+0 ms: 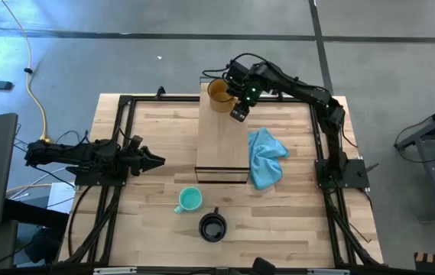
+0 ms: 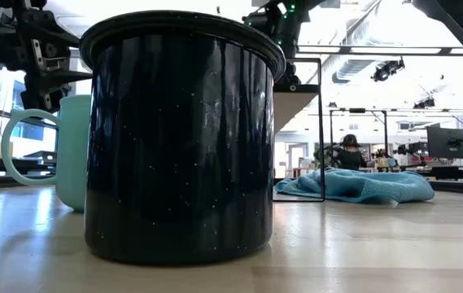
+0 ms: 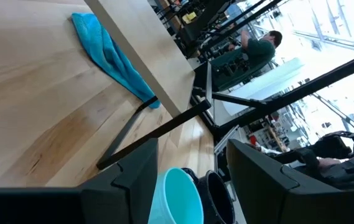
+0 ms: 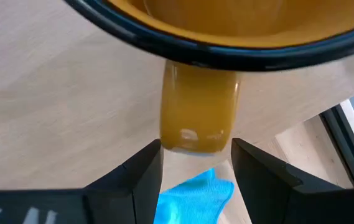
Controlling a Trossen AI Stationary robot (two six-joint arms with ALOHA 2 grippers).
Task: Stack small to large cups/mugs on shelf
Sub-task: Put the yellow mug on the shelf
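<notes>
The amber glass mug (image 1: 219,95) stands on the far end of the light-wood shelf (image 1: 222,141); its handle points toward my right gripper (image 1: 240,113), which is part open around it. The teal mug (image 1: 189,200) and the black mug (image 1: 212,227) stand upright on the table near its front edge, close to each other; in the low view the black mug (image 2: 182,138) fills the foreground, with the teal mug (image 2: 64,146) behind it. My left gripper (image 1: 154,161) waits open, low at the table's left side, pointing right. My right gripper has its two fingertips part open around the amber mug's handle (image 4: 198,115); only the handle's outer end reaches between them. The fingers come slanting down from the near right. The mug stays upright with its base on the shelf top.
A crumpled blue cloth (image 1: 266,157) lies on the table against the shelf's right side. Dark frame rails (image 1: 128,122) run along the table's left and right edges. Bare table lies between the shelf and the left arm. A person (image 3: 259,48) sits in the room beyond.
</notes>
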